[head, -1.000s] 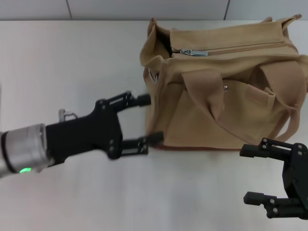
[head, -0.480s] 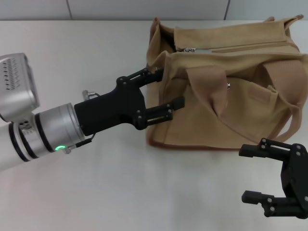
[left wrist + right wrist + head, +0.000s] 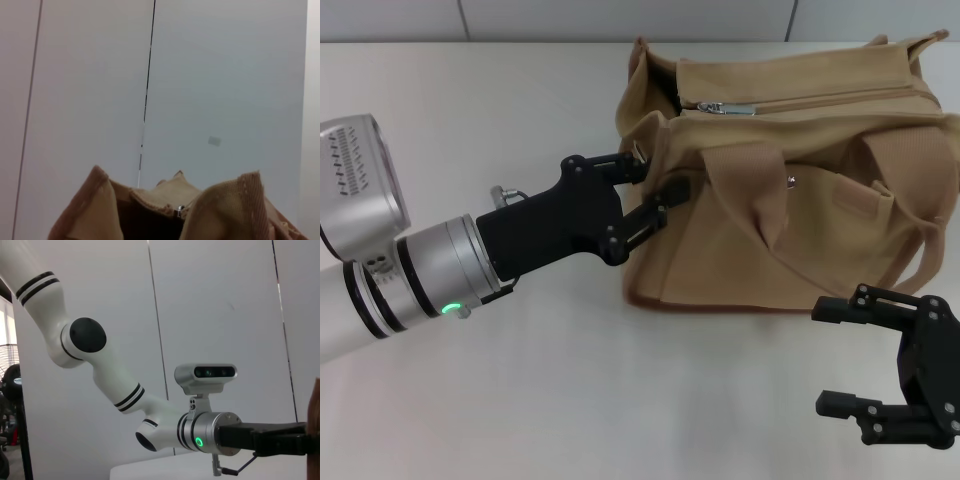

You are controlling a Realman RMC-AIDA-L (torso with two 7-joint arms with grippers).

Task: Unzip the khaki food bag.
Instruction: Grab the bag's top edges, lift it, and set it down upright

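Head view, left claw [image 3: 655,180] pinching khaki food bag [image 3: 800,190] end, right claw [image 3: 850,360] spread apart

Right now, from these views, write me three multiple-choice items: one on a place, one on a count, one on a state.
1. Where does the left gripper meet the khaki food bag?
A. at the bag's end on the robot's left
B. at the bag's end on the robot's right
C. on the bag's top panel

2. How many strap handles show on the bag in the head view?
A. one
B. two
C. four

3. How is the right gripper?
A. shut on the zipper pull
B. shut on a strap
C. open, off the bag

Answers:
1. A, since its fingers pinch the fabric at that end.
2. A, one draped over the front.
3. C, its jaws are spread above the table, nearer the robot than the bag; the zipper pull lies untouched on top.
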